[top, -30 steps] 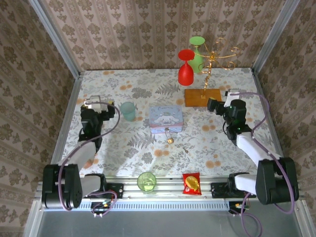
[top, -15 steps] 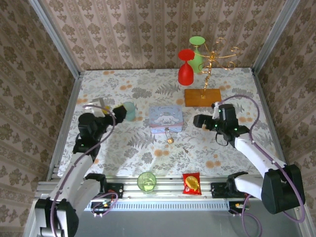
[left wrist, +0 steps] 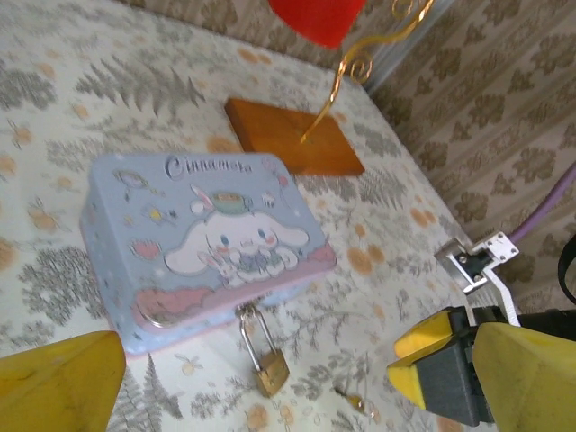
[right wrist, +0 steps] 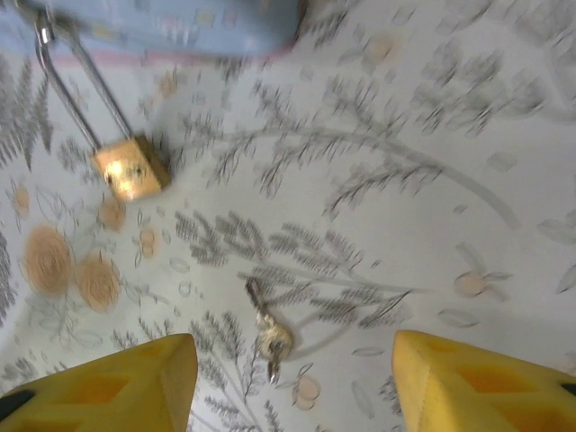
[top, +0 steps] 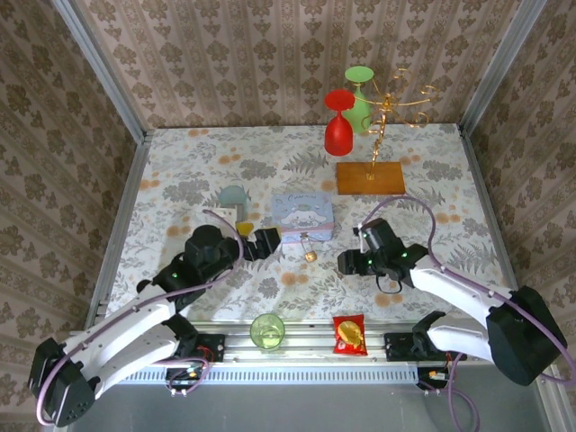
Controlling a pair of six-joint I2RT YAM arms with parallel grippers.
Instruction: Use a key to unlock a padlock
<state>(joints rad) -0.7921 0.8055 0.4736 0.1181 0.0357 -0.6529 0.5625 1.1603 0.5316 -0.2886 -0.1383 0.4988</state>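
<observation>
- The padlock [top: 310,256] lies on the flowered table [top: 180,171] just below centre of the top view, between the two grippers. The left gripper [top: 259,243] is just to its left and the right gripper [top: 347,262] a little to its right.
- In the left wrist view the brass padlock [left wrist: 268,367] sits low in the middle. Its silvery shackle points up and reaches the front edge of the tin [left wrist: 198,243].
- The left gripper's yellow fingers [left wrist: 58,382] stand spread wide at the bottom corners of that view, touching nothing.
- In the right wrist view the padlock [right wrist: 132,168] lies in the upper left, well above the right gripper [right wrist: 292,382].
- A small key [right wrist: 267,337] lies on the table just above the gap between the right gripper's fingers [right wrist: 99,391], which are apart and touch nothing.
- The key [left wrist: 353,398] also shows to the lower right of the padlock in the left wrist view.
- Writing: the pale blue tin [top: 302,216] has a script word beginning "Cinnam" over a cartoon white dog. The print on the snack packet [top: 348,334] is too small to read.
- Count:
  - one padlock, one key, one tin, one red-and-yellow packet
  - two cups: a teal cup [top: 234,198] and a green cup [top: 267,330]
  - two goblets, a red goblet [top: 338,128] and a green goblet [top: 360,90], upside down at one gold stand [top: 396,99] on a wooden base [top: 370,177]
</observation>
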